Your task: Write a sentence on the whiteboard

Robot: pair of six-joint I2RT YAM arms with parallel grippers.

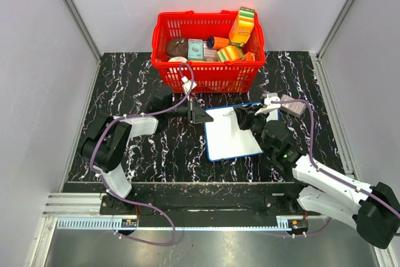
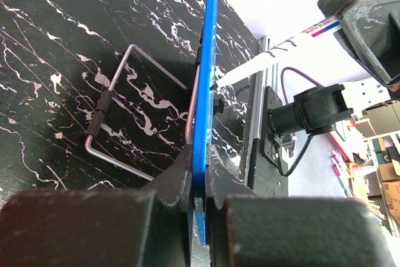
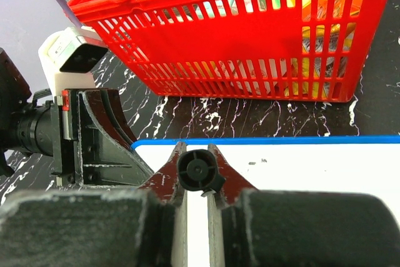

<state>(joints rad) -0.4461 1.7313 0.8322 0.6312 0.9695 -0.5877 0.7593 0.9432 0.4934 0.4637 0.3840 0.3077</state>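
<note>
Left gripper (image 2: pixel 199 157) is pinched hard on the blue rim of the whiteboard (image 2: pixel 210 54), with the board edge-on between its fingers. I read that as a brace so the board can't skate on the black marbled table (image 1: pixel 140 145) under pen pressure. A wire stand (image 2: pixel 115 114) hangs off the board's back, just beside the left fingers, so the board is probably propped at a tilt.

Right gripper (image 3: pixel 199 154) is squeezed on a marker (image 3: pixel 200 173), with the white writing face right ahead of its fingertips. The nib looks at or just off the surface; I can't confirm contact. No sentence is legible. The red basket (image 3: pixel 250 35) is beyond the board and not involved.
</note>
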